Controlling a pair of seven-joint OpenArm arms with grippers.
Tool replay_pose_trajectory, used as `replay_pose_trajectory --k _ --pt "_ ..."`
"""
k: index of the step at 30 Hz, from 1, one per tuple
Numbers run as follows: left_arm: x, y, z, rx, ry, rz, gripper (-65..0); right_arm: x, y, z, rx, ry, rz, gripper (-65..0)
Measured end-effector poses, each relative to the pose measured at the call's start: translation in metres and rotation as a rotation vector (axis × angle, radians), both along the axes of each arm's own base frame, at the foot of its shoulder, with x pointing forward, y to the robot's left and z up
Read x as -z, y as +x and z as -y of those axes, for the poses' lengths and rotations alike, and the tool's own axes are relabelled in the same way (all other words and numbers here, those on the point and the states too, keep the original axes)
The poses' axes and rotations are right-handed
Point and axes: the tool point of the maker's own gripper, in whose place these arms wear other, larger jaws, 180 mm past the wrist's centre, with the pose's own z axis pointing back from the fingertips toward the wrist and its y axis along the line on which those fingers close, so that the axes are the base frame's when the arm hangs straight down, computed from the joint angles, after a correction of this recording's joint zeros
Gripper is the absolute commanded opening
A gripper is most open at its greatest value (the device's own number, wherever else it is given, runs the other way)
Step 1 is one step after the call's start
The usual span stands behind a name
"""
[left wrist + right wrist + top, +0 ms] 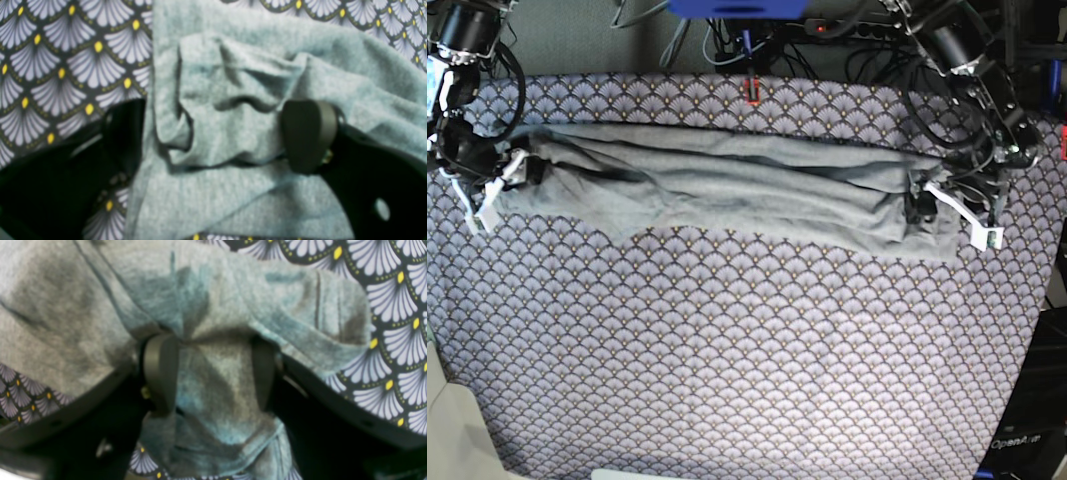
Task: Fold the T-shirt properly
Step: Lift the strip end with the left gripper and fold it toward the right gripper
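We see the shirt (727,190) lying in a long, folded strip across the far part of the cloth (747,360), running from 9 o'clock to 3 o'clock in the base view.

At 9 o'clock our right gripper (512,172) sits at that end of the shirt. In its wrist view the right gripper (211,373) has a thick bunch of shirt (213,390) between its two fingers (160,370). The fingers are partly apart around the bunch and not holding it. More grey fabric spreads out toward 10 o'clock, and the patterned cloth (393,340) shows at 3 o'clock.

At 3 o'clock in the base view our left gripper (922,205) is at the other end of the shirt. In its wrist view the left gripper (213,133) stands wide apart, one finger over the cloth (66,66) and the other finger (307,133) touching the wrinkled shirt (233,133). It holds nothing; a rumpled fold lies between the fingers.
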Motion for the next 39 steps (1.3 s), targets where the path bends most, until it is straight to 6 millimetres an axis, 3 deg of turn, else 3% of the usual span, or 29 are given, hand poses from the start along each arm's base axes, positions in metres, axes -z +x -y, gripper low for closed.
replay_pose_trajectory --k 5,7,18,20,27,34,36,39 --pt "0.004 0.001 -0.001 -0.014 -0.031 0.016 -3.8 0.000 0.000 0.000 0.000 0.000 0.000 -28.5" --pt "0.005 0.001 -0.001 -0.015 -0.034 0.018 -8.2 0.000 0.000 0.000 0.000 0.000 0.000 -28.5" --pt "0.008 -0.001 0.000 -0.014 -0.037 -0.006 -58.9 0.000 0.000 0.000 0.000 0.000 0.000 -28.5" --pt "0.008 -0.001 0.001 -0.013 -0.037 -0.007 -65.0 0.000 0.000 0.000 0.000 0.000 0.000 -28.5" --pt "0.002 -0.002 0.005 0.008 0.002 -0.023 -65.0 0.000 0.000 0.000 0.000 0.000 0.000 -28.5" --pt "-0.052 0.013 0.019 0.030 0.077 0.123 -65.0 0.000 0.000 -0.001 0.000 0.001 -0.001 -28.5" --pt "-0.062 0.015 0.031 0.073 0.110 0.145 -65.0 0.000 0.000 -0.001 0.000 0.002 0.000 -28.5" --pt "-0.063 0.010 0.064 0.185 0.123 0.147 -65.0 0.000 0.000 -0.001 0.000 0.002 -0.001 -28.5"
